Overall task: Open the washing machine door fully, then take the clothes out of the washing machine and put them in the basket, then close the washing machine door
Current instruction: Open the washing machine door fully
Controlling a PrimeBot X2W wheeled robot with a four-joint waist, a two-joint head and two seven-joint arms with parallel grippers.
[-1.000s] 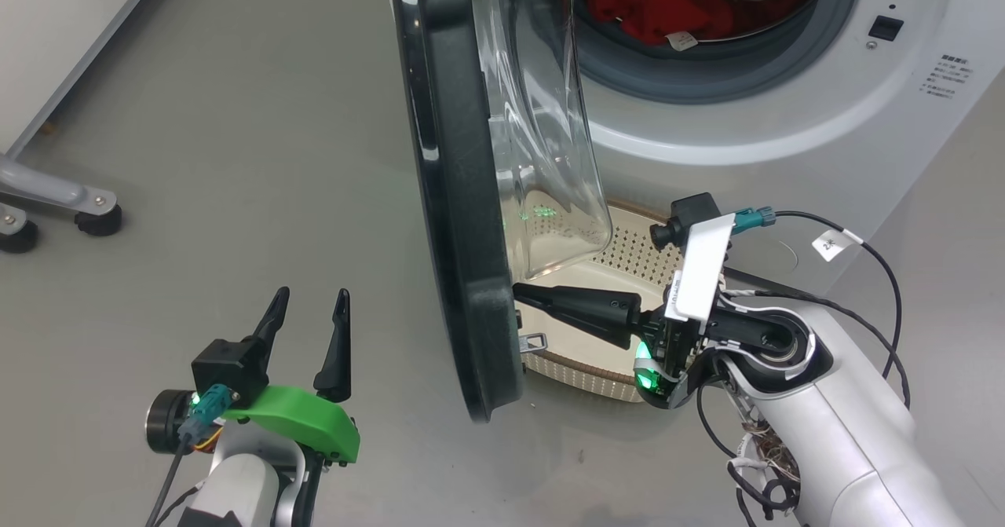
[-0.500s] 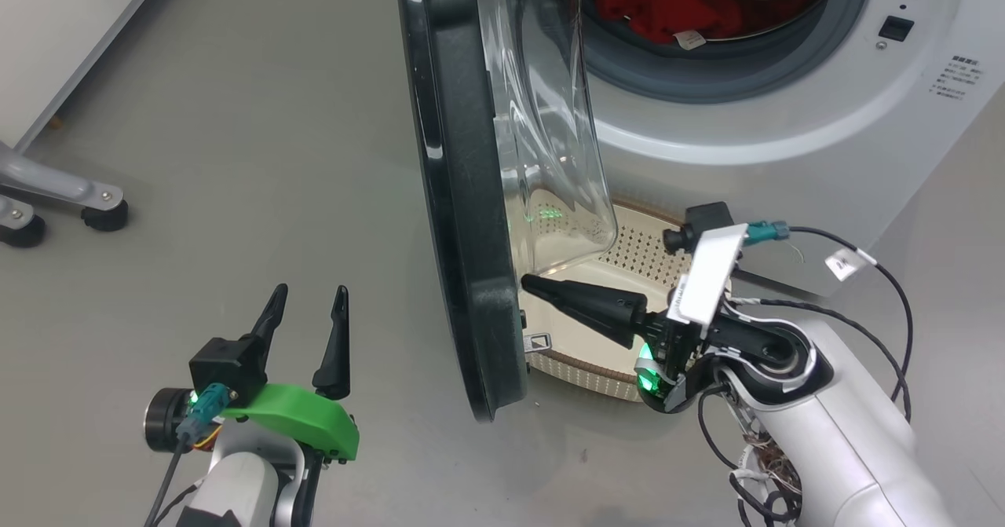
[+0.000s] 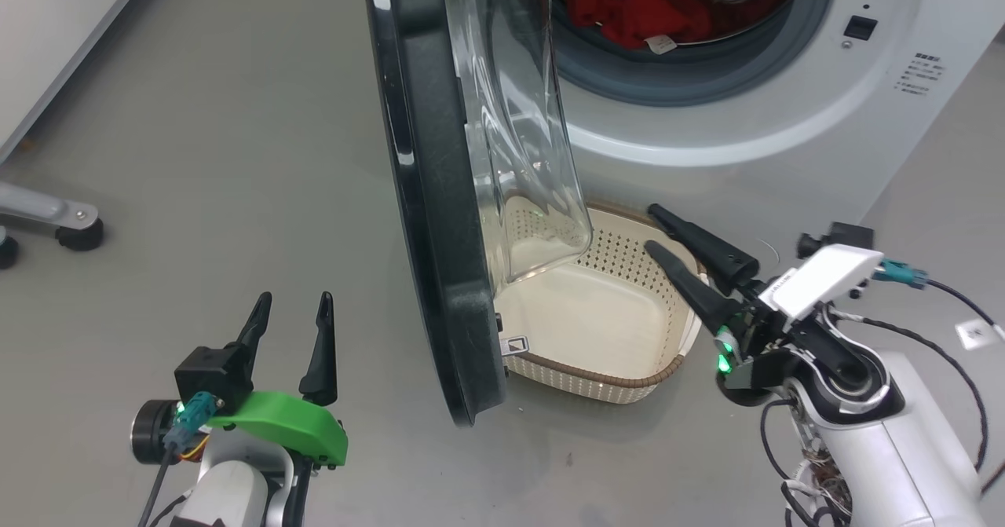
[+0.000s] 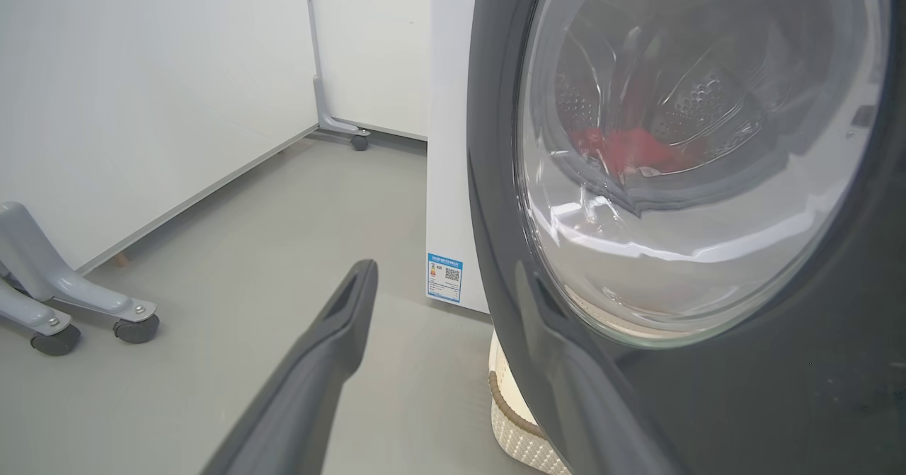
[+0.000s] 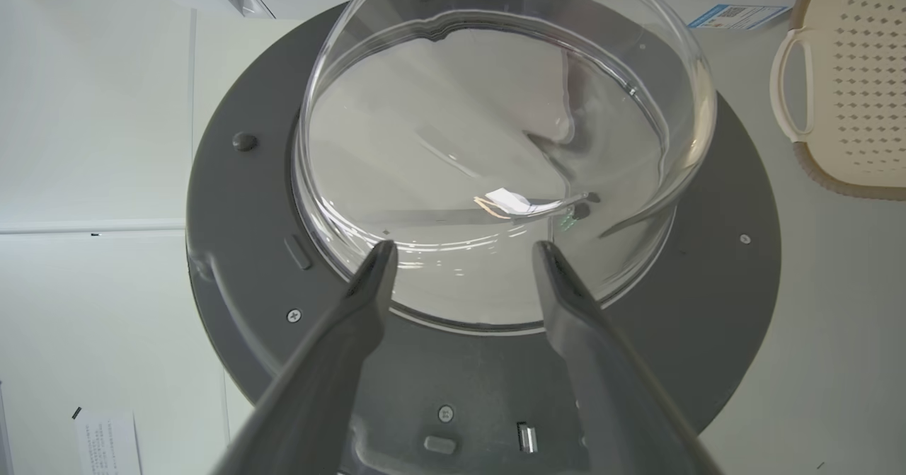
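Just to the left of the right gripper (image 3: 650,228) stands the washing machine door (image 3: 428,197), edge-on in the head view, its glass bowl (image 3: 518,118) hanging over the basket (image 3: 597,382). A second ago this gripper was shut, with its tips pressed against the door's inner rim. It has since drawn back to the right and spread its fingers wide, and it holds nothing. It now hovers above the basket's far right corner, well clear of the door. I take this as the end of the push on the door. Whether the door has swung as far as it goes I cannot tell, since its top is cut off at the upper edge of the head view.

The left gripper (image 3: 294,298) is wide open and empty, well above the floor (image 3: 196,158) on the door's outer side.

Beyond the right gripper's tips, the clothes (image 3: 636,12) lie in the drum of the washing machine (image 3: 785,118), so unloading has not begun. The drum's upper part is out of frame, so how many garments there are is unclear. The basket looks empty, though the door hides its left end.
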